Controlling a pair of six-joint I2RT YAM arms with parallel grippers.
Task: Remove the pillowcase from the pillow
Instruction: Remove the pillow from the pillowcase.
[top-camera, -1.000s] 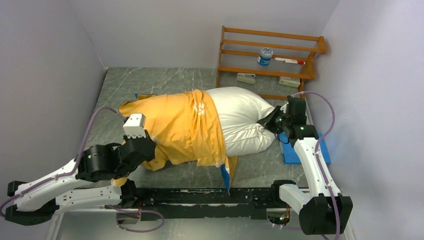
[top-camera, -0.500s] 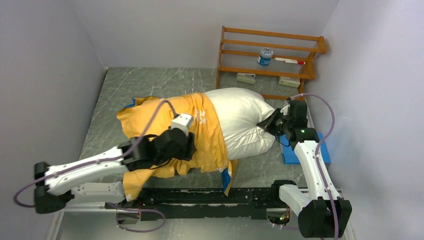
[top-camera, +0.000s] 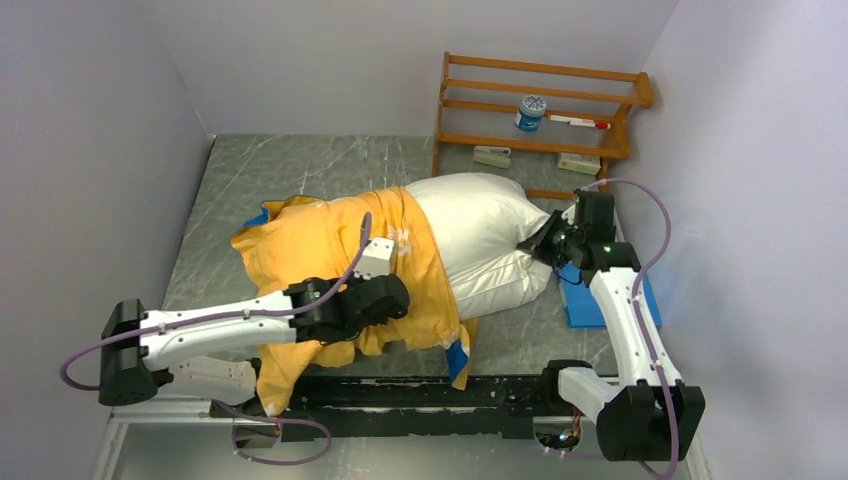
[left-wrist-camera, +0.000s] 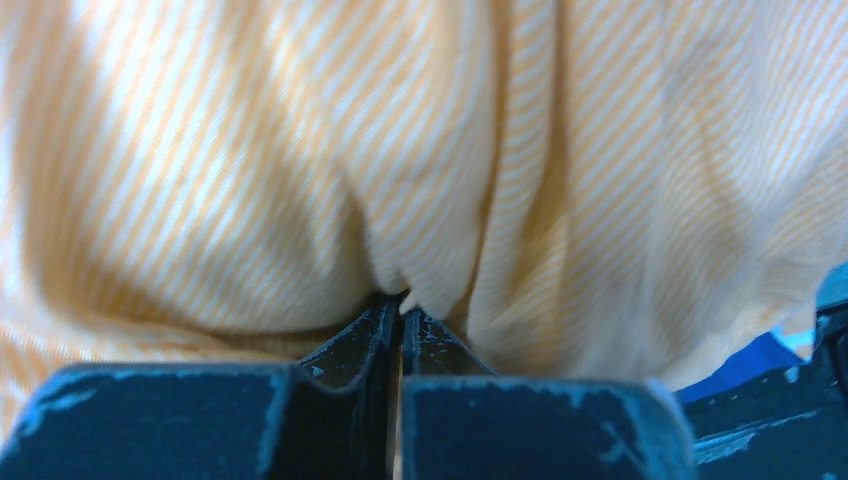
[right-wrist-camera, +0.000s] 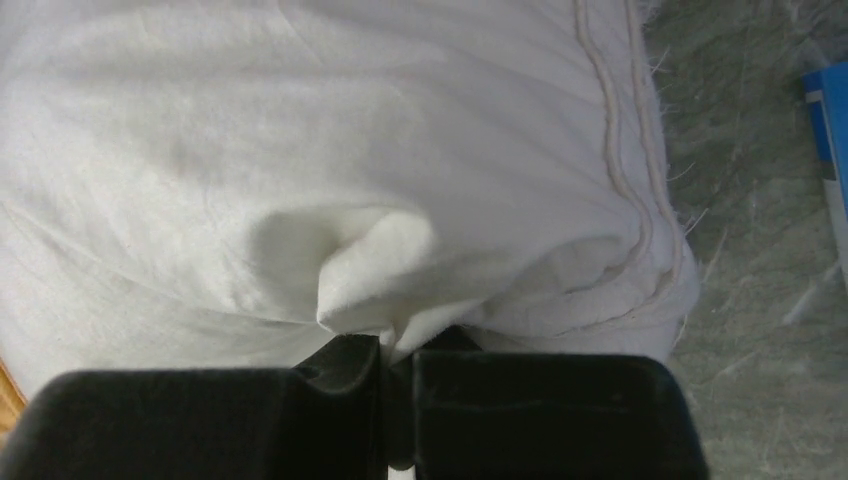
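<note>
- Regrip: our left claw (left-wrist-camera: 402, 312) has shifted rightward and now pinches the pillowcase (top-camera: 320, 245) nearer its mouth.
- Our right claw (right-wrist-camera: 395, 352) clenches the pillow (top-camera: 485, 230), half-bared on the tabletop (top-camera: 300, 165); we judge another pull follows.

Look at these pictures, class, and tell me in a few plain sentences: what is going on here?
Two robot arms are working to get a pillowcase off a pillow that lies on a table. The right gripper is shut on a fold of the white pillow at its bare right end. The left gripper is shut on a pinch of the yellow-orange pillowcase. The case covers the pillow's left part and the right part is bare, so the job looks roughly half done.
</note>
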